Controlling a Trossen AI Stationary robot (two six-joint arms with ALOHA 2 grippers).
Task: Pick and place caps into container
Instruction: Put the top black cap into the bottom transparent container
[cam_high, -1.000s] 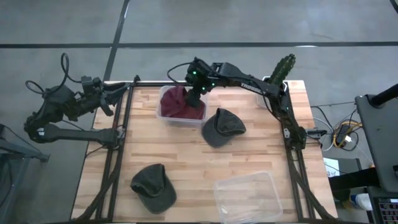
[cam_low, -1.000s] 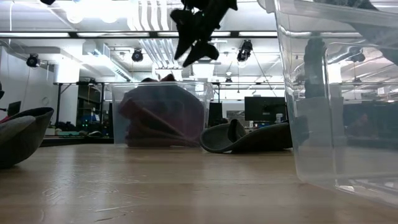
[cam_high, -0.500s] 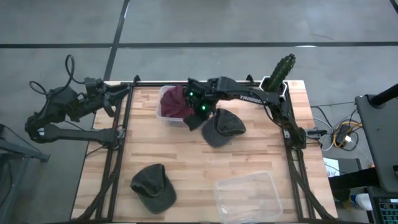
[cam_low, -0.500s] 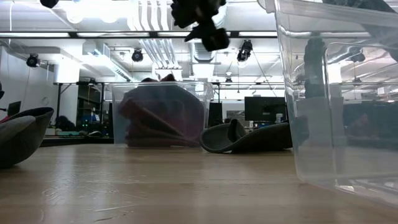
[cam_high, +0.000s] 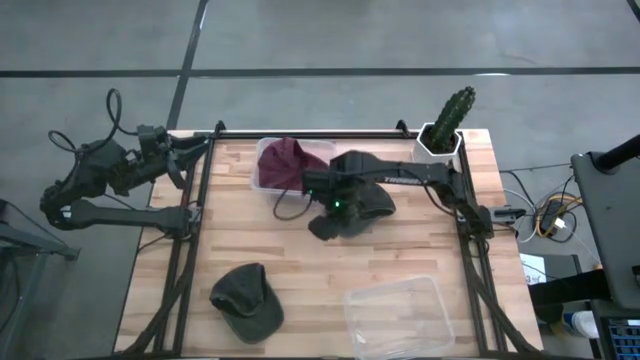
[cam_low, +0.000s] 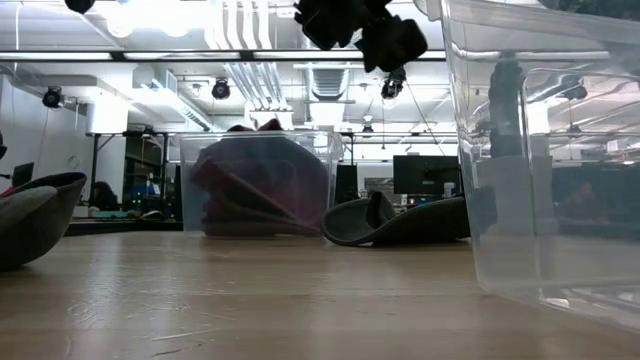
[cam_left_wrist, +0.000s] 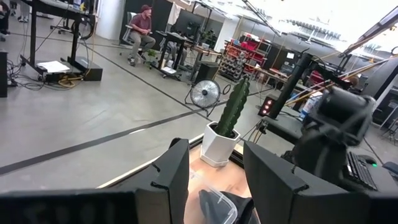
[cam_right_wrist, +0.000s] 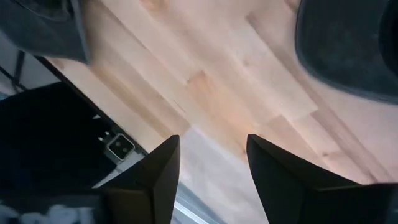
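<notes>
A clear container (cam_high: 290, 168) near the table's far edge holds maroon caps (cam_high: 284, 160); in the low view it shows as a container (cam_low: 258, 185) filled with maroon cloth. One olive-grey cap (cam_high: 368, 203) lies flat on the table beside it, toward the table's right. A second olive-grey cap (cam_high: 246, 300) lies near the near left corner. My right gripper (cam_high: 330, 207) hovers open, high over the left part of the middle olive cap (cam_right_wrist: 348, 43) and touches nothing. My left gripper (cam_left_wrist: 214, 180) is open and waits off the far left corner.
An empty clear container (cam_high: 400, 316) stands near the near right corner and fills the right of the low view (cam_low: 545, 150). A green cactus in a white pot (cam_high: 448, 122) stands at the far right corner. Bare wood lies between the two olive caps.
My right gripper has moved from above the container of maroon caps toward the table's near and right side. It now hangs over the middle olive cap. It has turned about on the way. The caps have stayed where they were.
</notes>
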